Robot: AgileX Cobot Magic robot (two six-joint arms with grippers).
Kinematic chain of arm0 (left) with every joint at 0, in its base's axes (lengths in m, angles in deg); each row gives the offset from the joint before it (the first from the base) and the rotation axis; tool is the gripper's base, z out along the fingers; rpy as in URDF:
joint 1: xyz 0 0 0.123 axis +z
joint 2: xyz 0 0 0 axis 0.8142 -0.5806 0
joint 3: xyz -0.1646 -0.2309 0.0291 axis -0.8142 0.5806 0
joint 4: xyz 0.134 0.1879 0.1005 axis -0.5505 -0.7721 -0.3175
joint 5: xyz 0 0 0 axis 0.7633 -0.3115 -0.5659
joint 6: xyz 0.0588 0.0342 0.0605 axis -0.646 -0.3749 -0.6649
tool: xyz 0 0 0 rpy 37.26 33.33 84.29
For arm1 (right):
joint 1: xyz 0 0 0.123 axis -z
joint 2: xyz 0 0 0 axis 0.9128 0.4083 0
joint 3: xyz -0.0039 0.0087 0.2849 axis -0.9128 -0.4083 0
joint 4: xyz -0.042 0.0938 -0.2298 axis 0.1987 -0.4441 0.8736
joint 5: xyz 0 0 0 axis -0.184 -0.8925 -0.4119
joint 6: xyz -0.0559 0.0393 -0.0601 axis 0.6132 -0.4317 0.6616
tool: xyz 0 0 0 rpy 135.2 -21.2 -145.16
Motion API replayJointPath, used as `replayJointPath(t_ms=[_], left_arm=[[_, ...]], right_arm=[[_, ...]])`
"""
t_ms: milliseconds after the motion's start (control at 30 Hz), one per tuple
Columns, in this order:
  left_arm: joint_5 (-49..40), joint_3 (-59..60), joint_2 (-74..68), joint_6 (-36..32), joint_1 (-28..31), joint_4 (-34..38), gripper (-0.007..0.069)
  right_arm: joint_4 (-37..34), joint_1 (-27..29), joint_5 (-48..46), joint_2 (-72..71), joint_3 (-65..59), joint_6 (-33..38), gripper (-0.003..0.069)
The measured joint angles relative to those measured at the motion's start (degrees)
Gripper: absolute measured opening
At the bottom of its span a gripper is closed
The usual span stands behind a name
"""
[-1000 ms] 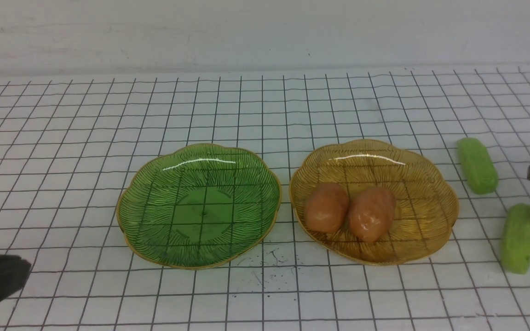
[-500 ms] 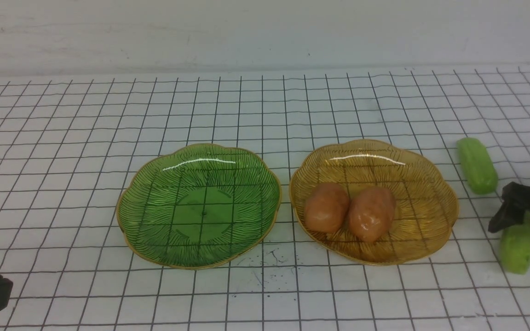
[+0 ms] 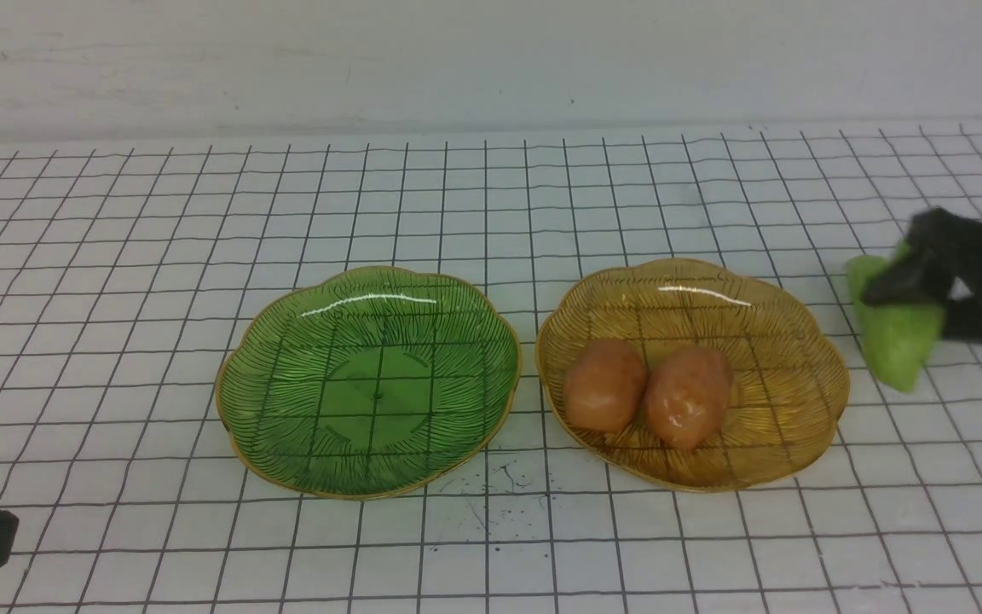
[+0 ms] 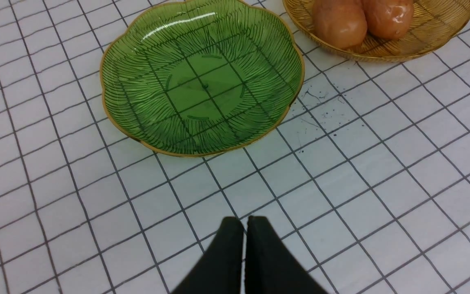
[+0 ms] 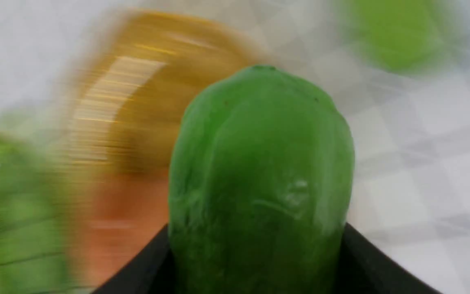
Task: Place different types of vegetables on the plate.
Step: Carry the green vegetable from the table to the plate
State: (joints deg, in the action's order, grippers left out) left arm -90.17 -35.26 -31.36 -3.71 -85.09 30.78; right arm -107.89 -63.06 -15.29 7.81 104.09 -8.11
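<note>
Front: right pincer (image 3: pixel 913 311) clamped on cucumber piece (image 3: pixel 904 354), above surface (image 3: pixel 491 213), just right of amber plate (image 3: pixel 798 341) holding two potatoes (image 3: pixel 604 385).
Left wrist: left pincer (image 4: pixel 243 224) closed, empty, near green plate (image 4: pixel 137 61).
Right wrist: cucumber piece (image 5: pixel 259 175) fills pincer; second cucumber piece (image 5: pixel 398 36) beyond, blurred.

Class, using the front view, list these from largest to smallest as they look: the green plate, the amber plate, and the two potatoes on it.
1. green plate and amber plate: too alike to rank.
2. right potato, marginally bigger, though it lies slightly nearer the camera.
3. left potato.
</note>
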Motion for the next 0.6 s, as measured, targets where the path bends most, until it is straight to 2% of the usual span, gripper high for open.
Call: replayJointPath(t_ms=[33,100,167,333,467,600], left_arm=[[0.1,0.0,0.0,0.0,0.0,-0.2,-0.0008],[1.0,0.0,0.0,0.0,0.0,-1.2,-0.0008],[1.0,0.0,0.0,0.0,0.0,-1.4,-0.0008],[0.8,0.0,0.0,0.0,0.0,-1.4,-0.0008],[-0.5,0.0,0.0,0.0,0.0,-1.4,-0.0008],[-2.6,0.0,0.0,0.0,0.0,-1.6,-0.0008]], right_arm=[[-1.7,-1.3,0.7,-0.2,0.0,0.6,0.0401],[-11.6,-10.0,4.7,0.5,0.0,7.7,0.0401],[-18.2,-16.4,7.8,2.1,0.2,13.1,0.0401],[-26.3,-28.0,11.4,12.1,7.1,21.7,0.0401],[-26.8,-32.0,11.3,20.6,15.5,22.5,0.0401],[-26.9,-32.8,7.6,27.7,22.2,20.3,0.0413]])
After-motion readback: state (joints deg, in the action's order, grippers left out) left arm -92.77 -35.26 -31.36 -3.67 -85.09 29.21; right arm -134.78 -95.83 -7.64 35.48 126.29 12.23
